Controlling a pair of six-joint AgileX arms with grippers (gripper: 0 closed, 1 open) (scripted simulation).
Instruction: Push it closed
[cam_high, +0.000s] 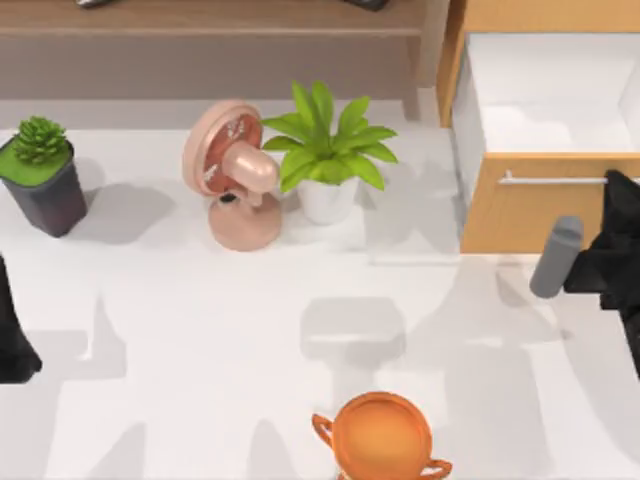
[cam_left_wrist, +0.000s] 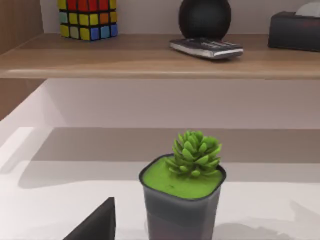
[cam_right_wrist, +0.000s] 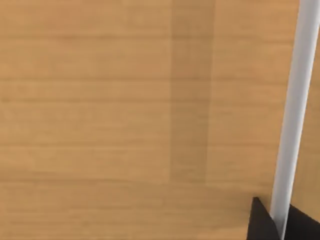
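The drawer (cam_high: 545, 120) stands pulled out at the top view's right, well to the right of the pink fan (cam_high: 236, 172). Its white inner walls enclose a bare white floor. Its front is light orange-tan wood with a thin silver bar handle (cam_high: 555, 180) running across it; the right wrist view shows that wood grain close up, with the handle (cam_right_wrist: 295, 120) crossing it.

The right gripper (cam_high: 622, 195) sits against the drawer front at the handle's right end; whether its fingers are apart or together cannot be told. The left arm (cam_high: 12, 330) is parked far left of the fan.

Just right of the fan, a white pot (cam_high: 327, 198) holds a leafy green plant. Far left of it, a dark pot (cam_high: 47, 190) holds a small succulent (cam_left_wrist: 195, 152) in bright green filling. An orange two-handled pot (cam_high: 381, 438) stands below the fan.
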